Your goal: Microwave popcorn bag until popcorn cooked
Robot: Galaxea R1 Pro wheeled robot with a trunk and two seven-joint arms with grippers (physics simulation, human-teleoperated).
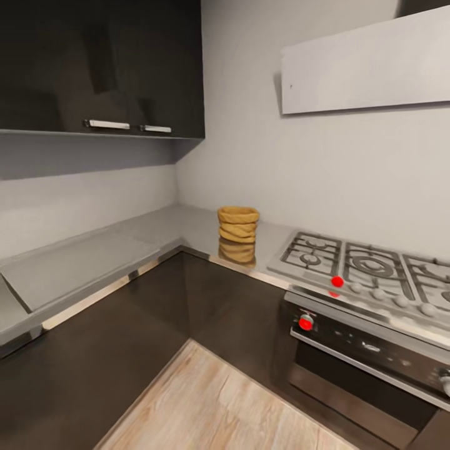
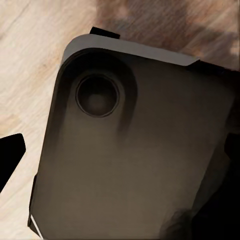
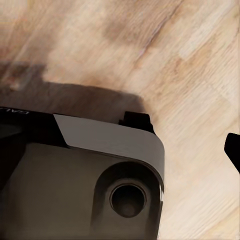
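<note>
The popcorn bag (image 1: 237, 224), a squat tan sack with a rolled ringed rim, stands upright on the glossy grey countertop (image 1: 187, 228) near the inner corner, just left of the hob. Its reflection lies on the slab below it. What is inside the bag is hidden from here. The microwave is out of view. In the left wrist view a dark fingertip (image 2: 11, 154) sits at the picture's edge over the wood floor. In the right wrist view a dark fingertip (image 3: 233, 149) likewise sits at the edge. Nothing lies between either gripper's fingers.
A steel gas hob (image 1: 369, 265) with red-marked knobs sits right of the bag, over a built-in oven (image 1: 369, 356). Dark wall cabinets (image 1: 106, 62) hang at the upper left. Plank floor (image 1: 219, 406) lies ahead. My own dark base (image 2: 130, 150) lies under both wrists.
</note>
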